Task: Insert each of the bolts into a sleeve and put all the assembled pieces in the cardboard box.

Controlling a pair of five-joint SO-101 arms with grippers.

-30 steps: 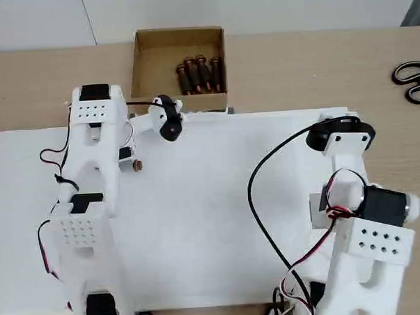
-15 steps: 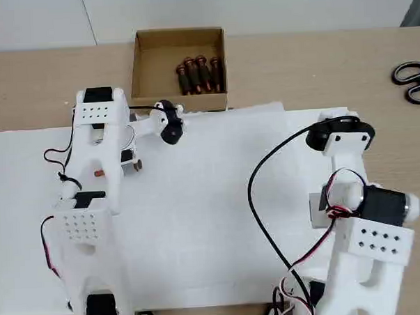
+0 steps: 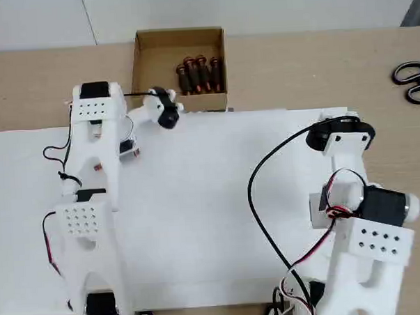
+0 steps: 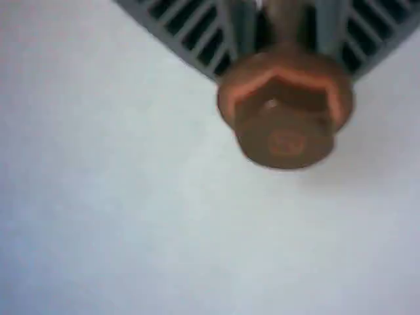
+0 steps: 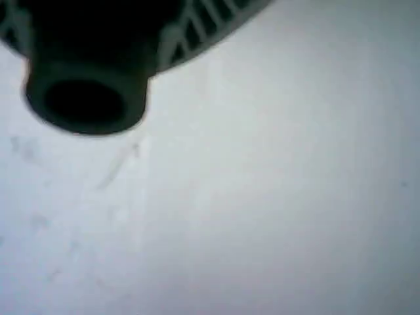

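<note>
In the left wrist view my left gripper (image 4: 286, 23) is shut on a copper bolt (image 4: 283, 111), whose hex head points at the camera, just above the white paper. In the high view that gripper (image 3: 129, 148) sits under the left arm, near the paper's far edge. My right gripper (image 5: 98, 29) is shut on a black sleeve (image 5: 85, 98), its open end facing the camera over the paper. The right arm (image 3: 344, 193) stands at the right of the paper. The cardboard box (image 3: 150, 62) holds several assembled copper pieces (image 3: 199, 74).
The white paper sheet (image 3: 212, 199) covers most of the wooden table. Black scissors (image 3: 414, 81) lie at the table's far right edge. A black cable (image 3: 256, 176) loops over the paper beside the right arm.
The left arm has shifted a little toward the box with the bolt. The paper's far edge lifted and has settled flat again. The right arm has not moved.
</note>
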